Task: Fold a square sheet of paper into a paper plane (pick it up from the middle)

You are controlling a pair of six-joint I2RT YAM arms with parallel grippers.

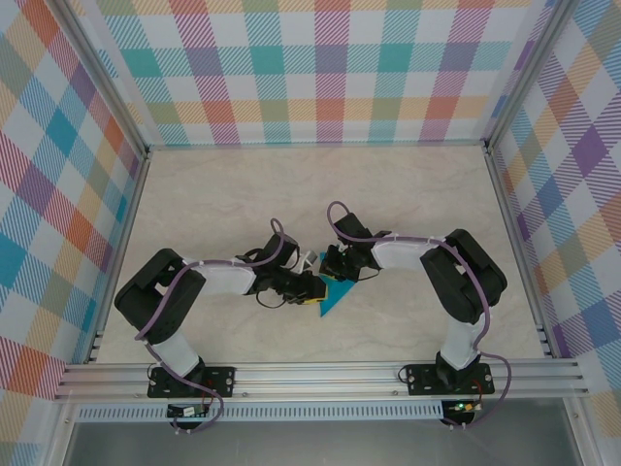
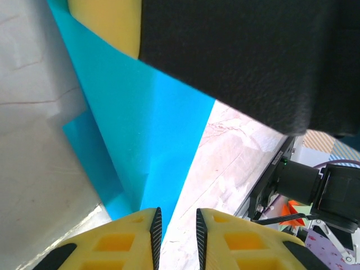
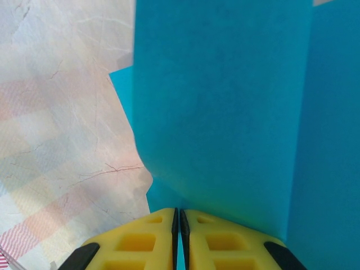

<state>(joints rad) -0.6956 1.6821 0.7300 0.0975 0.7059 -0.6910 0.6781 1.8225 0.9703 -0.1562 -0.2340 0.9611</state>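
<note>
The teal sheet of paper [image 1: 337, 294] lies folded into a pointed, creased wedge at the middle of the table, between both grippers. My right gripper [image 1: 340, 274] sits at its far edge. In the right wrist view its jaws [image 3: 180, 212] are pinched together on the paper [image 3: 225, 112], with teal showing in the thin slit. My left gripper [image 1: 312, 289] is at the paper's left side. Its fingers [image 2: 176, 216] stand apart, and the paper's narrow end [image 2: 146, 129] reaches down beside the left pad without being gripped. The right gripper's yellow finger [image 2: 104, 22] rests on the paper's far end.
The pale marbled tabletop [image 1: 243, 194] is walled by checked panels on three sides. An aluminium rail [image 1: 320, 374] runs along the near edge with both arm bases. The right arm's black body [image 2: 253, 56] hangs close above the left gripper.
</note>
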